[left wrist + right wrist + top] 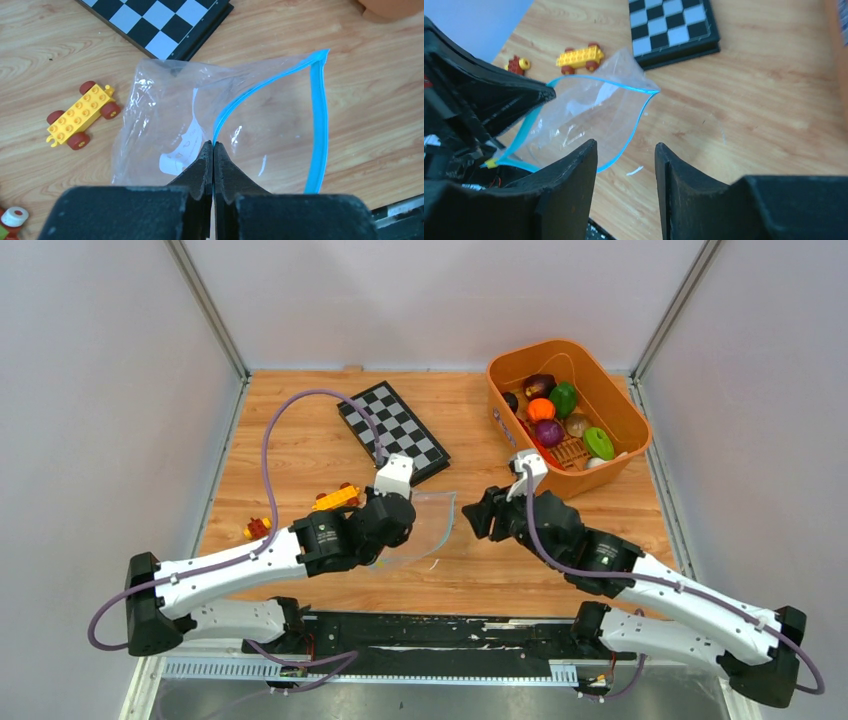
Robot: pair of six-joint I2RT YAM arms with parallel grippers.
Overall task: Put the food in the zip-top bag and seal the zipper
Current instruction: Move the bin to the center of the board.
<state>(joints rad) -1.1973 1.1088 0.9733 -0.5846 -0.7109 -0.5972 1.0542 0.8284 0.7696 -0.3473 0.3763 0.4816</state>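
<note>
**Top external view.** You have hardly started. None of the food (541, 408) is in the zip-top bag (432, 518). Every toy fruit and vegetable you can see sits in the orange basket (625, 415) at the far right of the bench (300, 450). The bag is near the middle of the bench, just in front of the chessboard (395, 430) and between your two arms. Your left end effector (408, 527) is at the bag's left side. Your right end effector (478, 512) is just beside the bag's right edge and not touching it. The bag's mouth faces right, toward the right arm, and that edge runs roughly from near to far.

**Left wrist view.** Your left fingers are pressed together on one lip of the zipper (318, 125). The other lip bows away, so the mouth gapes in a long loop. The loop's long axis runs from the fingers out to the far corner at upper right. The white label (180, 152) shows through the plastic. The yellow toy car (82, 116) lies outside the bag, to its left.

**Right wrist view.** Your right jaws stand apart with nothing between them. The open mouth is ahead and to the left of them.

By my reading the bag is merely held open. You have all the loading and then the sealing left to do.
</note>
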